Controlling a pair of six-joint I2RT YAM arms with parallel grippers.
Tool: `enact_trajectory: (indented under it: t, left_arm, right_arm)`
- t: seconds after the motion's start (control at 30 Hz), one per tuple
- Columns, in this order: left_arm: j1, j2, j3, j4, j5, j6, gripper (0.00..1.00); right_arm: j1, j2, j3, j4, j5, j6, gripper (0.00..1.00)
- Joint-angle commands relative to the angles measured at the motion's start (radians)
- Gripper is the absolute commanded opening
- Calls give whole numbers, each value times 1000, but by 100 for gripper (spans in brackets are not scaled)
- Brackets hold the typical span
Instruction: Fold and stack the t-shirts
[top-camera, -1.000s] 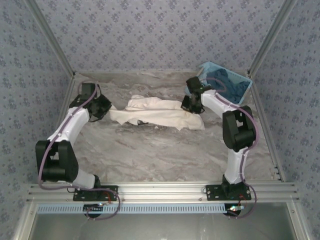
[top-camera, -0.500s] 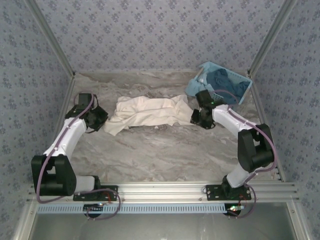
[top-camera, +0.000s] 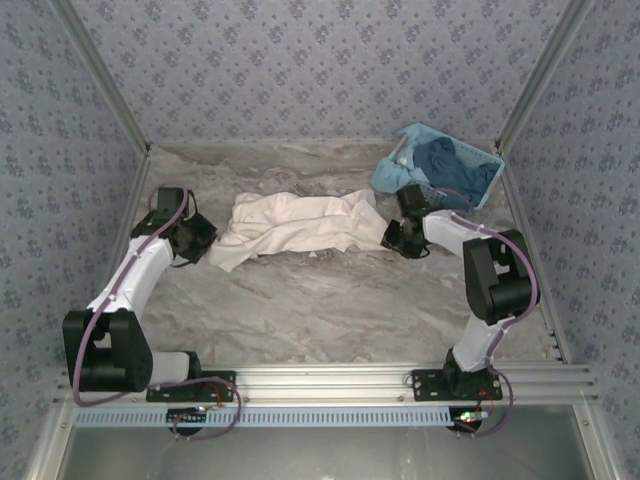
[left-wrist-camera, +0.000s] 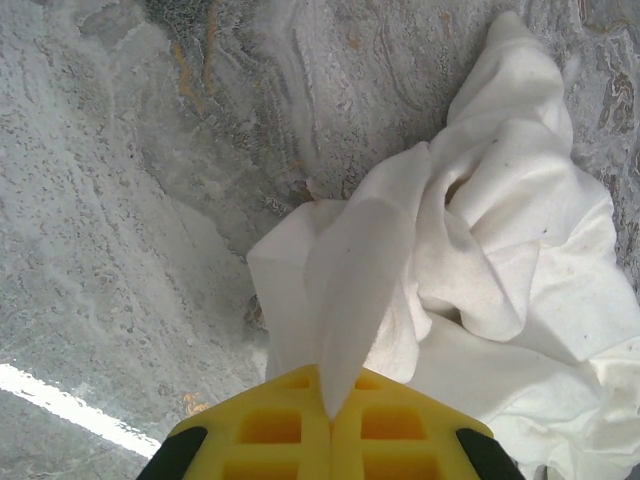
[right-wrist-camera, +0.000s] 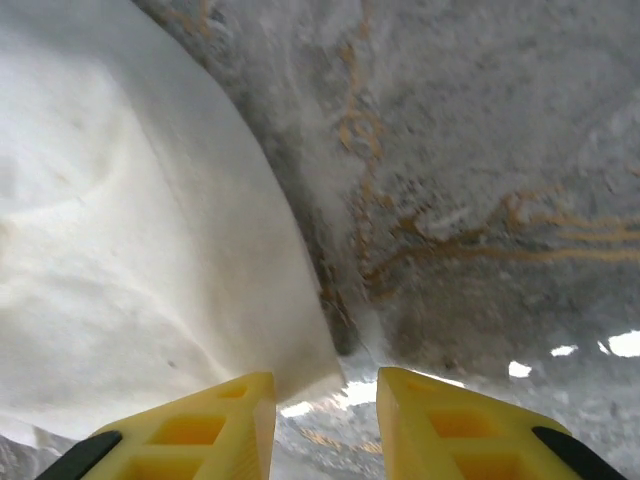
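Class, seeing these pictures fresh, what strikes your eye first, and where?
A crumpled cream t-shirt sprawls across the marbled table. The left end effector pinches a fold of it; the right end effector stands open at its other edge. A light blue basket of dark cloth sits far right.

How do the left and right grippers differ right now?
The left gripper is shut, pinching a fold of the t-shirt; the right gripper is open, holding nothing. The left is at the shirt's left end, the right at its right end, bare table showing between its jaws. Both have yellow fingers but only the right sits low over the table.
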Motion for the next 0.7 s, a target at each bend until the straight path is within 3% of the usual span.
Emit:
enact_trajectory:
  t: [0.0, 0.13, 0.23, 0.4, 0.67]
  left_arm:
    - [-1, -22, -2, -16, 22, 13, 0]
    - [-1, -21, -6, -12, 28, 16, 0]
    - [-2, -21, -7, -10, 37, 11, 0]
    - [-2, -27, -3, -10, 45, 5, 0]
    - [-3, -33, 4, -11, 50, -2, 0]
  right_arm:
    - [-5, 49, 33, 21, -24, -21, 32]
    - [-2, 94, 67, 22, -26, -34, 19]
    - [-1, 83, 74, -5, -10, -26, 0]
    - [6, -55, 89, -66, 67, -26, 0]
    - [-3, -190, 155, -303, 29, -49, 0]
